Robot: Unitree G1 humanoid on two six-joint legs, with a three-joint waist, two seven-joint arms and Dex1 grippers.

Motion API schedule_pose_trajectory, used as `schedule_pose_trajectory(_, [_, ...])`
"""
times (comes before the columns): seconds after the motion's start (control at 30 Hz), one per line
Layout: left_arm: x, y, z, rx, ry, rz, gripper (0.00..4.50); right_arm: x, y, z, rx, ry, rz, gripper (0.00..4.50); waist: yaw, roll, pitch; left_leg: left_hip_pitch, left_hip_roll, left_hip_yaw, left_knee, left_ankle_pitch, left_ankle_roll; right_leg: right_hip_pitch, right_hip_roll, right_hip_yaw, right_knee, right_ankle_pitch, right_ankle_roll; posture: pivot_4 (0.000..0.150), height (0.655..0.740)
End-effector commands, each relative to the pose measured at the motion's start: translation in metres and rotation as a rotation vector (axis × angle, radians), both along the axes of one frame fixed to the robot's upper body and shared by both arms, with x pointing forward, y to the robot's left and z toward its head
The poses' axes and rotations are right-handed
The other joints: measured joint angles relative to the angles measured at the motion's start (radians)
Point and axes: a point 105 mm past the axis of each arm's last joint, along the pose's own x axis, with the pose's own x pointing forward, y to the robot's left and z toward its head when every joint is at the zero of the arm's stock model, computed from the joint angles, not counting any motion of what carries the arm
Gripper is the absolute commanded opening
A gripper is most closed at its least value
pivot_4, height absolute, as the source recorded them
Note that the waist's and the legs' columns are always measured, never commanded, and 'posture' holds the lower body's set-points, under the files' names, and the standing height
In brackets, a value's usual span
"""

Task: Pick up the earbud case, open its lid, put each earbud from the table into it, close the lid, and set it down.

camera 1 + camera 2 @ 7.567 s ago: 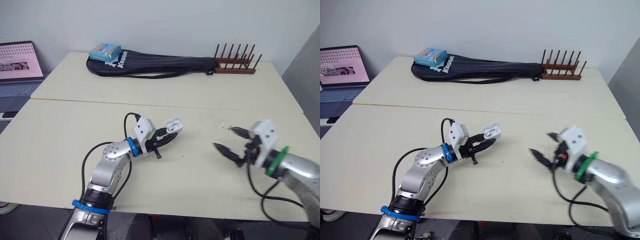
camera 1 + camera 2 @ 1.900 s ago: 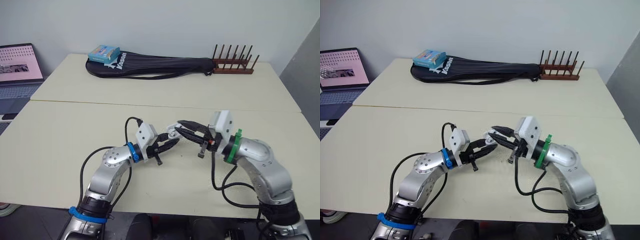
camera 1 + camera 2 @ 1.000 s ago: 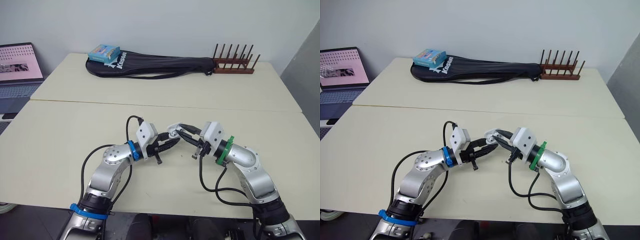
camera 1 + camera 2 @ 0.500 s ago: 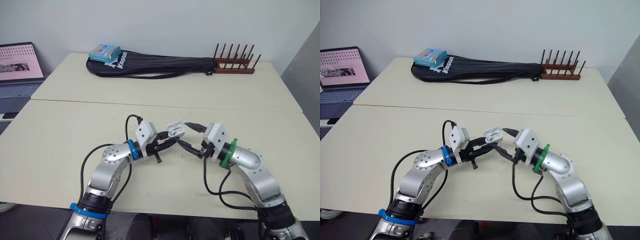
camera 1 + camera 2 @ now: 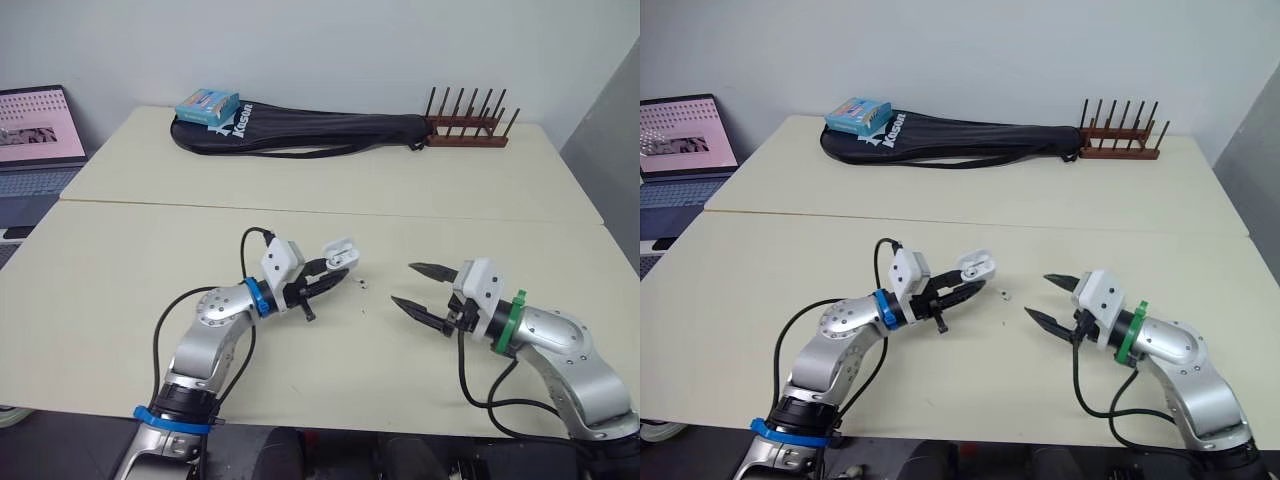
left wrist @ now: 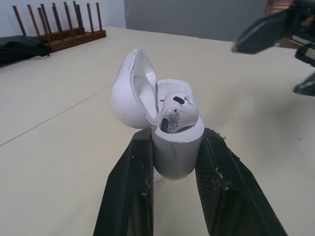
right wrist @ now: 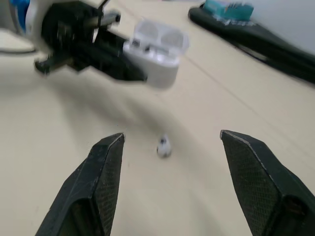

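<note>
The left gripper (image 5: 336, 273) clamps the earbud case (image 6: 176, 147), lid (image 6: 129, 93) tipped open, above the table (image 5: 150, 260), ready for filling. The right gripper (image 5: 401, 283), partly open and empty, hovers near the loose earbud (image 5: 363, 284) lying between them.

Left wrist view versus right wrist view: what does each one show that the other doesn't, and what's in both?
Left wrist view: a white earbud seated inside the case, and a brown wooden peg rack behind it.
Right wrist view: a loose white earbud lying on the beige table, and a teal box.
Both: the white earbud case, lid open, clamped in the left gripper; the open right gripper; and the black racket bag.
</note>
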Motion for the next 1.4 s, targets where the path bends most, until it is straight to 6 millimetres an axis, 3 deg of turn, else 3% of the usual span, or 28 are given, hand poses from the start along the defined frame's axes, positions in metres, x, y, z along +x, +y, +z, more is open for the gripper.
schedule_pose_trajectory(0.03, [-0.001,0.020,0.008,-0.005,-0.031,0.057,0.79,-0.007,0.011,0.003,-0.008,0.034,0.021,3.83,-0.002,0.000,0.000,0.000,0.000,0.000,0.000,0.000,0.000,0.000,0.000,0.000,0.000,0.000,0.000,0.150,0.6787])
schedule_pose_trajectory(0.1, [-0.002,0.024,0.007,0.001,-0.028,0.069,0.79,-0.007,0.017,0.000,-0.016,0.053,0.020,4.48,-0.002,0.000,0.000,0.000,0.001,0.000,0.000,0.000,0.000,0.000,0.001,0.000,0.000,0.000,0.000,0.150,0.6787])
schedule_pose_trajectory(0.3, [-0.005,0.027,0.006,0.002,-0.030,0.086,0.79,0.030,0.047,-0.023,0.011,0.063,-0.143,4.50,-0.002,0.000,0.000,0.000,0.001,0.000,0.000,0.000,0.000,0.000,0.001,0.000,0.000,0.000,0.000,0.150,0.6787])
schedule_pose_trajectory(0.47, [-0.007,0.024,0.006,0.004,-0.032,0.082,0.79,0.051,0.053,-0.037,0.022,0.077,-0.221,4.50,0.004,0.000,0.000,-0.002,0.000,0.000,0.000,0.000,0.000,-0.002,0.000,0.000,0.000,0.000,0.000,0.150,0.6787])
schedule_pose_trajectory(0.63, [-0.008,0.024,0.006,0.006,-0.031,0.082,0.79,0.058,0.056,-0.044,0.031,0.089,-0.224,4.50,0.001,0.000,0.000,-0.003,0.000,0.000,0.000,0.000,0.000,-0.003,0.000,0.000,0.000,0.000,0.000,0.150,0.6787])
schedule_pose_trajectory(0.7, [-0.008,0.023,0.006,0.005,-0.031,0.081,0.79,0.058,0.060,-0.047,0.034,0.098,-0.214,4.15,0.000,0.000,0.000,-0.003,0.001,-0.001,0.000,0.000,0.000,-0.003,0.000,-0.001,0.001,0.000,0.000,0.150,0.6787])
schedule_pose_trajectory(0.8, [-0.007,0.023,0.006,0.005,-0.031,0.079,0.79,0.057,0.064,-0.050,0.028,0.104,-0.202,3.28,0.000,0.000,0.000,-0.003,0.001,-0.001,0.000,0.000,0.000,-0.003,0.001,-0.001,0.001,0.000,0.000,0.150,0.6787])
schedule_pose_trajectory(1.07, [-0.008,0.019,0.005,0.002,-0.032,0.071,0.79,0.059,0.055,-0.049,0.005,0.102,-0.199,0.37,0.001,0.000,0.000,-0.003,0.001,-0.001,0.001,0.000,0.000,-0.003,0.000,-0.001,0.001,0.000,0.000,0.150,0.6787])
schedule_pose_trajectory(1.2, [-0.008,0.018,0.005,0.002,-0.031,0.067,0.79,0.051,0.044,-0.042,-0.047,0.095,-0.103,0.22,0.004,0.000,0.000,-0.003,0.000,-0.001,0.001,0.000,0.000,-0.003,0.000,-0.001,0.001,0.000,0.000,0.150,0.6787])
schedule_pose_trajectory(1.27, [-0.009,0.017,0.005,0.004,-0.029,0.063,0.79,0.036,0.036,-0.036,-0.099,0.105,0.033,0.22,0.005,0.000,0.000,-0.003,0.000,-0.001,0.001,0.000,0.000,-0.003,0.000,-0.002,0.000,0.000,0.000,0.150,0.6787])
schedule_pose_trajectory(1.4, [-0.015,0.014,0.001,0.007,-0.022,0.049,0.79,0.004,-0.005,-0.034,-0.323,0.133,0.309,0.22,0.003,0.000,0.000,-0.004,-0.001,-0.001,0.001,0.000,0.000,-0.003,-0.001,-0.002,-0.001,0.000,0.000,0.150,0.6787])
